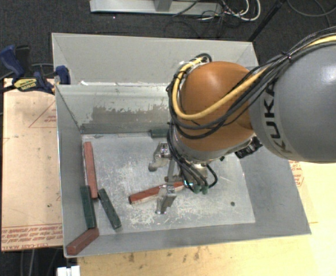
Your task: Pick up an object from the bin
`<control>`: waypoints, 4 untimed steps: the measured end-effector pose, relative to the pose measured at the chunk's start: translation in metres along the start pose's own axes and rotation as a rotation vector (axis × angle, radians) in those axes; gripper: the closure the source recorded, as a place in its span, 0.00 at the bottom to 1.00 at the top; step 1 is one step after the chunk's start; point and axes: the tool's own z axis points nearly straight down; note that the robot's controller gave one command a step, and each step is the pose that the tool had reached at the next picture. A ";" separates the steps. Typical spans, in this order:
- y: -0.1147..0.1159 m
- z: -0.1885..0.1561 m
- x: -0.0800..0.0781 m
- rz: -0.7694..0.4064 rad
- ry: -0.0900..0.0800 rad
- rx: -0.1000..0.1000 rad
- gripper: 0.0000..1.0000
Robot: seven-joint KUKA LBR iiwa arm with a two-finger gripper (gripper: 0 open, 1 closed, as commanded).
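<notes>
My gripper (161, 181) hangs under the orange wrist cover, low over the middle of the bin floor. Its two metal fingers stand wide apart, so it is open: one fingertip (155, 162) is toward the back, the other (164, 203) toward the front. A short red-brown bar (147, 195) lies flat on the floor, slanting up to the right. Its right end passes under the front finger. Most of the bar sticks out to the left of the fingers, and nothing is clamped between them.
Along the left wall lie a long red-brown bar (89, 167), two dark green bars (87, 208) (109, 209) and another red-brown bar (81, 241) in the front left corner. A dark green piece (158, 133) rests at the back wall. The arm covers the bin's right side.
</notes>
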 end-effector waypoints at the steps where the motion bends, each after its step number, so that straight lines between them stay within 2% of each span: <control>1: -0.001 -0.004 -0.002 0.004 -0.008 -0.001 0.00; 2: 0.000 0.034 -0.007 -0.058 -0.015 -0.002 0.00; 3: -0.006 0.100 -0.016 -0.094 -0.013 -0.002 0.00; 4: -0.004 0.135 -0.036 -0.313 -0.009 0.000 0.00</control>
